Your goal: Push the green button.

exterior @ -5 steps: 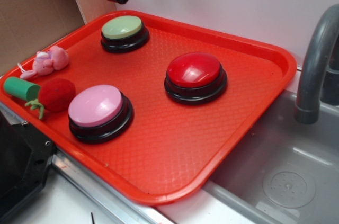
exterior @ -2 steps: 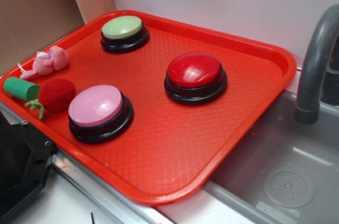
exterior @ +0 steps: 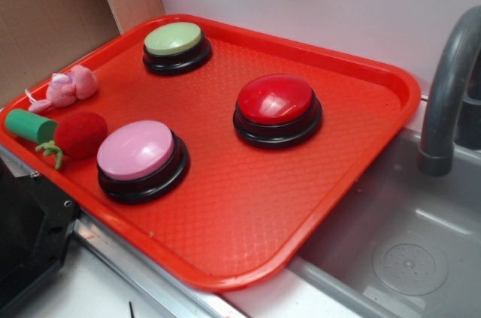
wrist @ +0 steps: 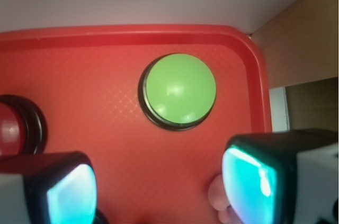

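Approach stage, by my reading: gripper (wrist: 159,184) hangs high above the far left corner of the red tray (exterior: 391,81), jaws spread wide and empty, no contact made. Green button (exterior: 174,38) sits in that corner, dome facing straight up on its black base; being round, it has no long axis. Next move calls for centring over the dome, then a straight descent.
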### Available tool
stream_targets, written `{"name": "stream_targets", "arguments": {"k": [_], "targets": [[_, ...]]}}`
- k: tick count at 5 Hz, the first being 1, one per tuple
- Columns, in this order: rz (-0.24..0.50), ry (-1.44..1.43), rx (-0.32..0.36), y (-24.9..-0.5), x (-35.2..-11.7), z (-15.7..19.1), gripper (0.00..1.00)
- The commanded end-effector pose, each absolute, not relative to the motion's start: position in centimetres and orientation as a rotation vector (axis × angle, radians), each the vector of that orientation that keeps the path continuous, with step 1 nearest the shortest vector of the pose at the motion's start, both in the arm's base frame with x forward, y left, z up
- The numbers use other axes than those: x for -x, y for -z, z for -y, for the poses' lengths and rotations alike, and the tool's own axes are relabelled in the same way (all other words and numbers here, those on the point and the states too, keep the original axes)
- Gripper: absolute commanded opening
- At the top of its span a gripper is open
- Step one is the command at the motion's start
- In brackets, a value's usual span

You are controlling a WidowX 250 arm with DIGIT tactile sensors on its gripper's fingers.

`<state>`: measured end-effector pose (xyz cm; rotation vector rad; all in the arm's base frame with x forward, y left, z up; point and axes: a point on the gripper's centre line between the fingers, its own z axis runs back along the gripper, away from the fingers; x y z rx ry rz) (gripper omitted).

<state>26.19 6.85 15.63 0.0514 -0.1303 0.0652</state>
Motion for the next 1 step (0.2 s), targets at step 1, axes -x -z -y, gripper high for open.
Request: {"name": "stream_targets", "arguments": {"k": [1], "targets": [[0.201,-0.05,-0.077,-18.54,-25.75,-5.95,1.0]]}}
